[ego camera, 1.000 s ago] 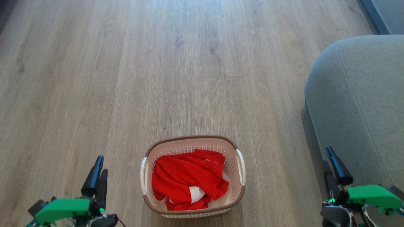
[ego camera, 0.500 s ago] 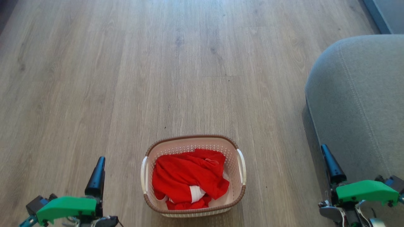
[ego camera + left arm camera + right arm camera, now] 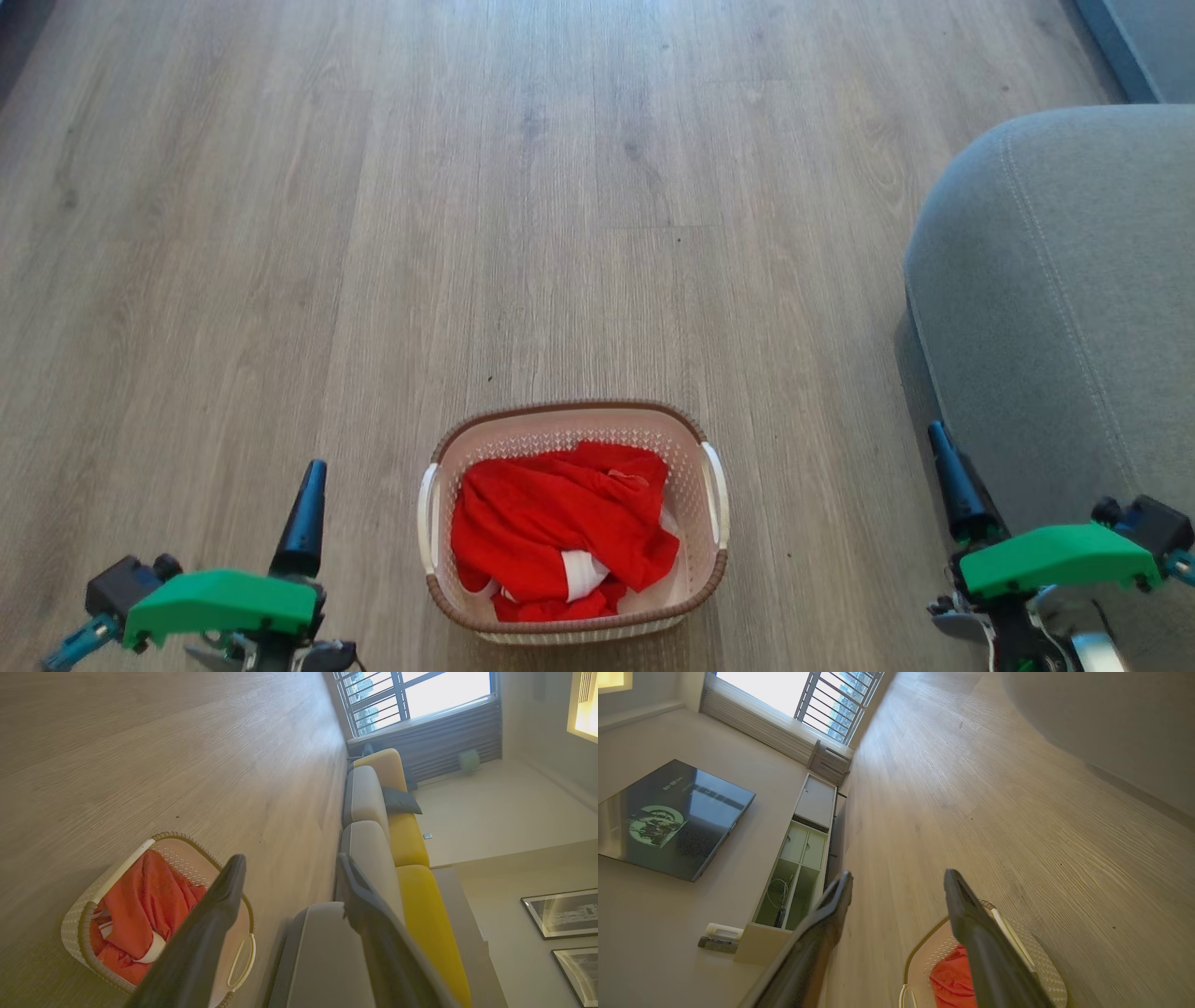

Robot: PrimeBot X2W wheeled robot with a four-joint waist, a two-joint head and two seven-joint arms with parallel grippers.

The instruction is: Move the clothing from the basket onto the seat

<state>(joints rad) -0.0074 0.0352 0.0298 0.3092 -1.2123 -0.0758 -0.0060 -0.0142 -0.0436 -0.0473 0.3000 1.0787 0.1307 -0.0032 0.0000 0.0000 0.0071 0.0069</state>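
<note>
The left end effector hovers low, rolled on its side, fingers spread wide with nothing between them. To its right the basket stands on the floor, with the red clothing heaped inside. The right end effector, also spread and empty, is rolled sideways too, with the basket to its left and the grey seat close on its right.

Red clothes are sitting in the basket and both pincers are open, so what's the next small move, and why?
Probably swing the right pincer over the basket and lower it toward the clothing. Both it and the left pincer are open and empty, off to either side of the basket, and the right one is nearer the seat.
</note>
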